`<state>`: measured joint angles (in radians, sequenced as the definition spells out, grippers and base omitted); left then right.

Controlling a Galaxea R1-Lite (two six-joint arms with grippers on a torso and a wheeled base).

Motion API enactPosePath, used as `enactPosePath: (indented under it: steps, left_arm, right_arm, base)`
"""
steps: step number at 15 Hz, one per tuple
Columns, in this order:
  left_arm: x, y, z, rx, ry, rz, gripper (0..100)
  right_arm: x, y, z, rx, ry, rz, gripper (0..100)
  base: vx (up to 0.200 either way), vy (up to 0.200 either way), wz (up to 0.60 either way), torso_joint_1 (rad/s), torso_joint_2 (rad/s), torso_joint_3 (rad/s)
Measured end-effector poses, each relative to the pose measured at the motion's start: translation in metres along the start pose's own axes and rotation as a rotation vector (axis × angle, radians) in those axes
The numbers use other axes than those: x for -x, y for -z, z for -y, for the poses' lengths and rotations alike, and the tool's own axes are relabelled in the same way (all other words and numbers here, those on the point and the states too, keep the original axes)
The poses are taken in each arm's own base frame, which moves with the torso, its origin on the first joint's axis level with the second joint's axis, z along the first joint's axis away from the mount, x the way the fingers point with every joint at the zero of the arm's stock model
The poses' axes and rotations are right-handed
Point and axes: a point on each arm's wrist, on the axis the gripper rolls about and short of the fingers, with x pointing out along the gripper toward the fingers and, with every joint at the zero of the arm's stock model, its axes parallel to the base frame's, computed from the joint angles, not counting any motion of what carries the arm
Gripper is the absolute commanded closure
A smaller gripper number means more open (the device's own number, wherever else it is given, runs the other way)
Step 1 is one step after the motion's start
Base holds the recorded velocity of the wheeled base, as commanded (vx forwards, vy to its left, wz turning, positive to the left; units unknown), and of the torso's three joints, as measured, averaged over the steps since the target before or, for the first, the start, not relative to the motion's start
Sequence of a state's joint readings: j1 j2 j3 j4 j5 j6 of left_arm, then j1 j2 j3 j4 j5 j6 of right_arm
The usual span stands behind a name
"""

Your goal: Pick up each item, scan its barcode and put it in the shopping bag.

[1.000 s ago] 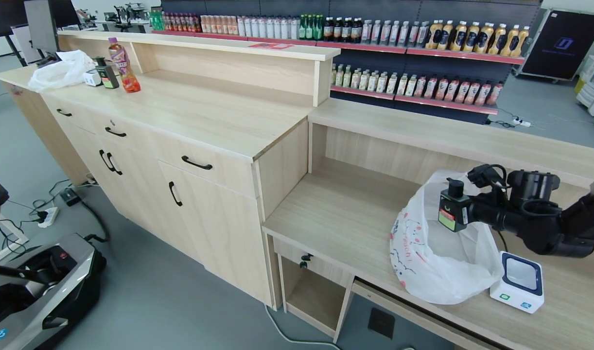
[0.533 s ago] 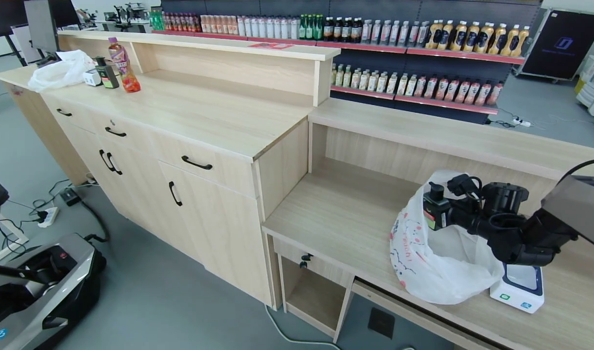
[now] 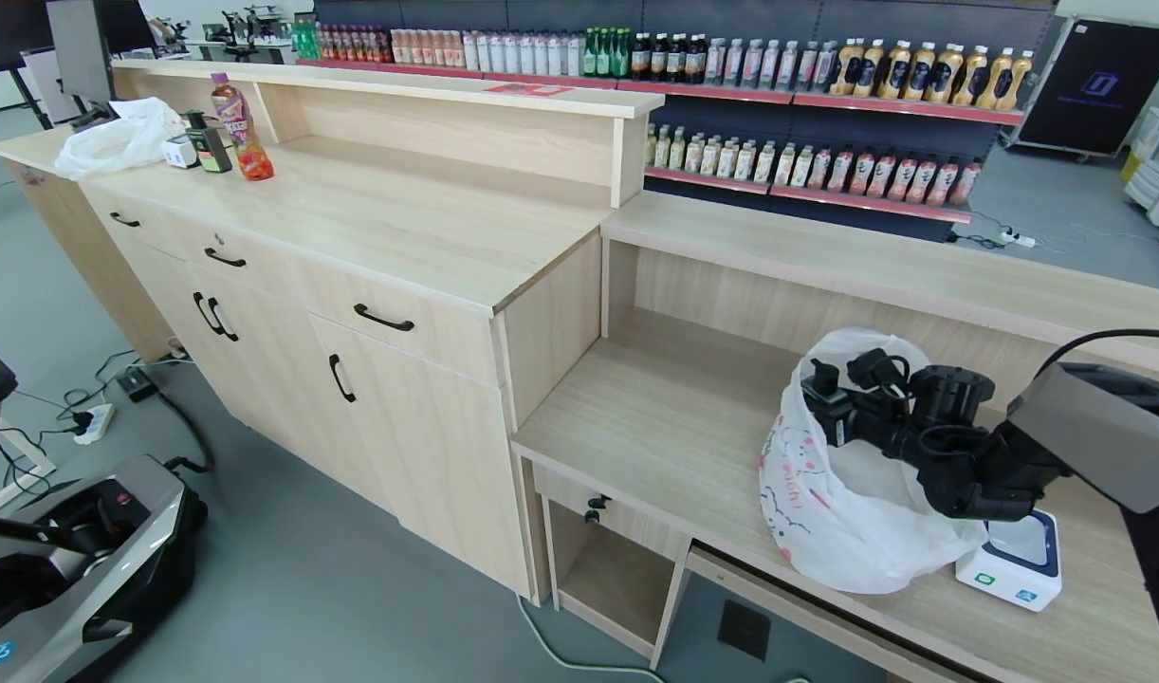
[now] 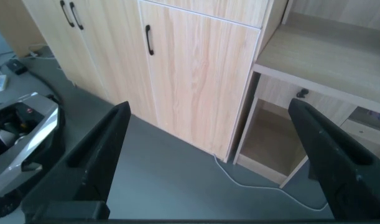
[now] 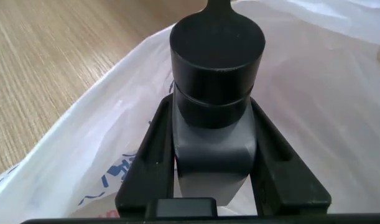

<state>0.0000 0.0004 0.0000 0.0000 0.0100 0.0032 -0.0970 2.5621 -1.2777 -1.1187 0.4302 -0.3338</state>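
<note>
The small dark bottle (image 5: 216, 81) is held tight in the right gripper (image 3: 837, 419) over the mouth of the shopping bag (image 3: 826, 517), lower right of the frame, so the bagging step seems in hand, and next the bottle needs to be lowered in and let go.

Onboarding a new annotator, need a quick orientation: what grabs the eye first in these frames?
The right gripper with its fingers clamped on a black-capped bottle, held at the mouth of the white shopping bag on the low counter. Next, the white scanner beside the bag, and the long shelves of bottled drinks behind.
</note>
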Motion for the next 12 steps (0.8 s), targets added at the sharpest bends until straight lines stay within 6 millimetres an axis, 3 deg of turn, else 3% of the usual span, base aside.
enactPosePath:
  steps: [12]
  left_arm:
    - [0.0, 0.0, 0.0, 0.0, 0.0, 0.0, 0]
  right_arm:
    - [-0.006, 0.039, 0.004, -0.018, -0.066, -0.02, 100]
  base:
    - [0.0, 0.0, 0.0, 0.0, 0.0, 0.0]
